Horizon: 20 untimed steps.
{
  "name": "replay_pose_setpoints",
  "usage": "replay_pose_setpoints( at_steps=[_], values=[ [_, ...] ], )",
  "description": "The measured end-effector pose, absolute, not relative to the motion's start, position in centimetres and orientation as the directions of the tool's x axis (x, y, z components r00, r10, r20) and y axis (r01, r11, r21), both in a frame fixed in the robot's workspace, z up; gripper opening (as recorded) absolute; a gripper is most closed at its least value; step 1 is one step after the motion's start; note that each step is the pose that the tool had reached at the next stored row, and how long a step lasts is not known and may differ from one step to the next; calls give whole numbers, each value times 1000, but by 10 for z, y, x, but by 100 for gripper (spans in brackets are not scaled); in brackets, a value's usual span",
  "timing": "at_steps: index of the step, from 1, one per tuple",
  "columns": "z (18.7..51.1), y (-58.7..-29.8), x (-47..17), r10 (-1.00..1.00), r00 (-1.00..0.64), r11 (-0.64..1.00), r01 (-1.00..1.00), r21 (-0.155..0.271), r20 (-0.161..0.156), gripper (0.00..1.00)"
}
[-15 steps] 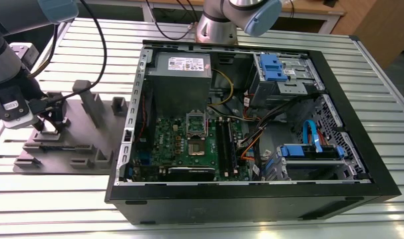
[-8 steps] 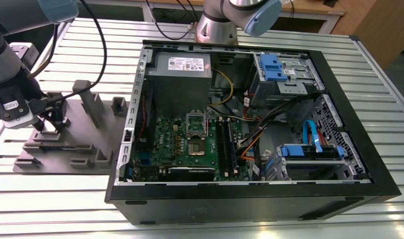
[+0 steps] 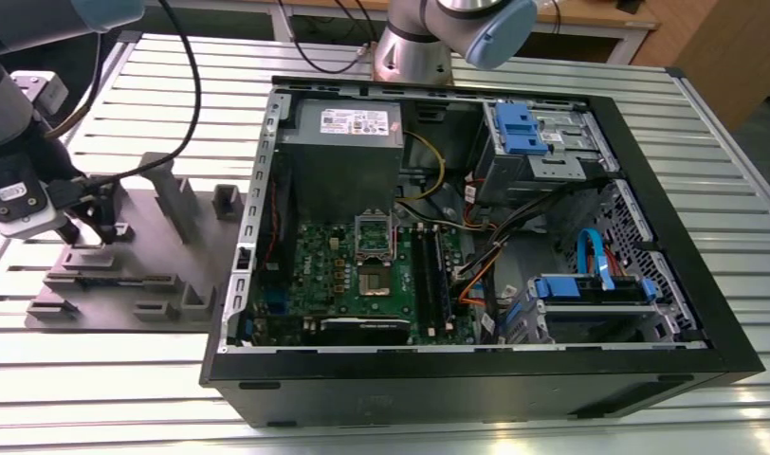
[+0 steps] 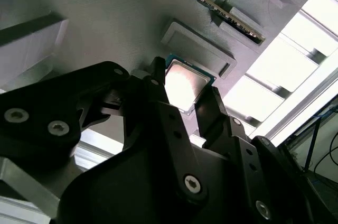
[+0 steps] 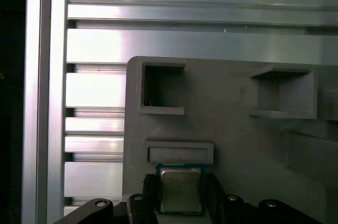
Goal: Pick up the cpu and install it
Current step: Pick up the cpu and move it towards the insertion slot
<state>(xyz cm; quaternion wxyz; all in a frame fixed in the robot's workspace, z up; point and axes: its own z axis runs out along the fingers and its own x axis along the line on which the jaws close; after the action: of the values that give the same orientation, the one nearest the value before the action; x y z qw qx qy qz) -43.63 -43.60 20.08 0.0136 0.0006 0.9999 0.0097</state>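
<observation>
The cpu [image 5: 180, 188] is a small square chip with a silvery top, lying flat on the grey plastic tray [image 5: 237, 145] just beside a raised block [image 5: 179, 151]. In both wrist views my gripper [image 5: 180, 198] has its two black fingers pressed against opposite edges of the cpu [image 4: 184, 82]. In the exterior view the gripper [image 3: 90, 230] reaches down onto the tray [image 3: 170, 275] at the exterior view's left, well away from the green motherboard [image 3: 340, 275] inside the open computer case [image 3: 688, 284]. The shiny socket frame [image 3: 375, 235] stands on that board.
Raised blocks and upright posts [image 3: 183, 194] stand on the tray around the gripper. A second arm's base [image 3: 417, 47] stands behind the case. The case holds a power supply [image 3: 347, 123], blue drive cages [image 3: 518, 128] and loose cables. Everything rests on a slatted metal table [image 3: 107, 379].
</observation>
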Motion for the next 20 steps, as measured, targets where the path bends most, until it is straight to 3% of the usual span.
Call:
replay_pose_setpoints(
  at_steps=[20],
  values=[
    [210, -436, -436, 1, -1000, 1000, 1, 19, -27, 47]
  ],
)
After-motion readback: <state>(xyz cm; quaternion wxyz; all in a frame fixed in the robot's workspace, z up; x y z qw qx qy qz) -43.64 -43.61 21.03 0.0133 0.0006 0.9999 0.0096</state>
